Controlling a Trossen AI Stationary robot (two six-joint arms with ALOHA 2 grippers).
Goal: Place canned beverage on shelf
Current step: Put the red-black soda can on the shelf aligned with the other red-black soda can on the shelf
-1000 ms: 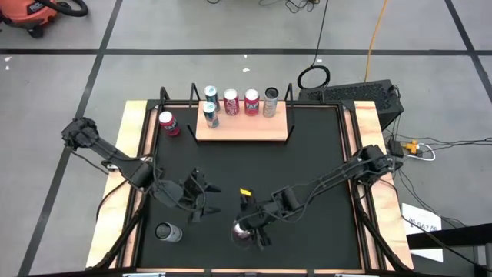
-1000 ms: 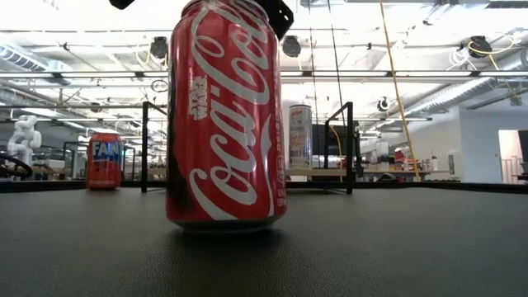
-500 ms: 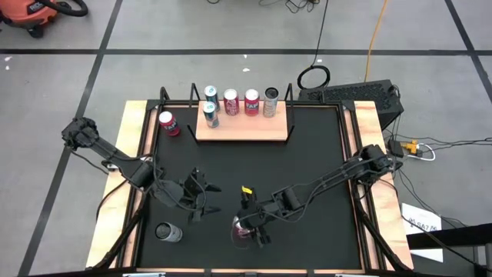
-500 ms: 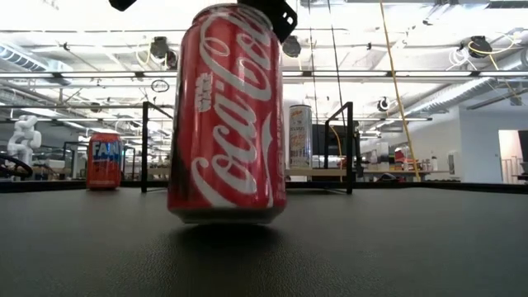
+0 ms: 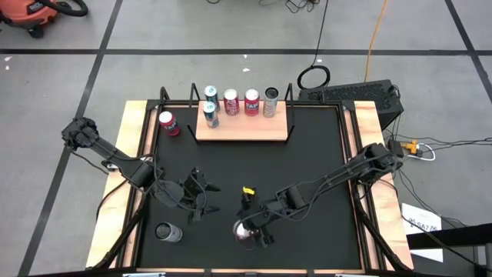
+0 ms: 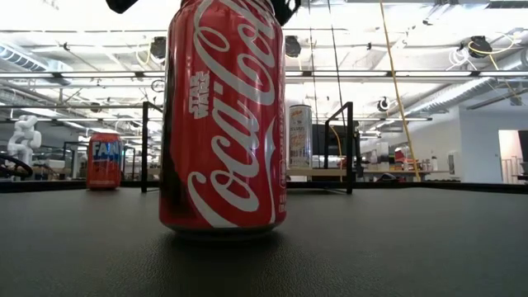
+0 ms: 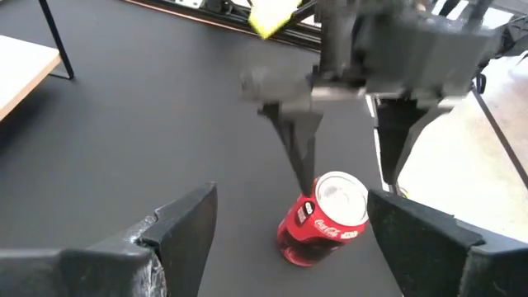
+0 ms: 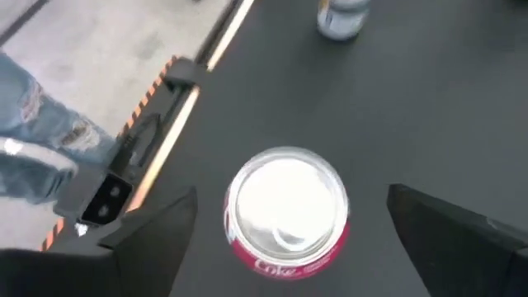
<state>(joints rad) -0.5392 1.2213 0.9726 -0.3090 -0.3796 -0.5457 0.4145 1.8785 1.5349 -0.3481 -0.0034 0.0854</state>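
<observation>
Now the red cola can (image 6: 223,120) stands flat on the table (image 5: 323,154) again, near the front edge, after tilting off its base half a second ago. The right gripper (image 5: 250,231) hangs above it, fingers spread and not gripping (a slipped lift, probably). The shelf (image 5: 242,127) sits well apart, so the grasp needs redoing.

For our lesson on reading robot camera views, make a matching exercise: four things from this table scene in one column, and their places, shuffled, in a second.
Things:
1. Coca-Cola can
2. silver can
3. Fanta can
4. left claw

Places:
A. on the table just left of the shelf
B. open, hanging apart from any can
C. between the open fingers of the right claw
D. alone near the table's front left corner

Pairs: 1-C, 2-D, 3-A, 4-B
</observation>
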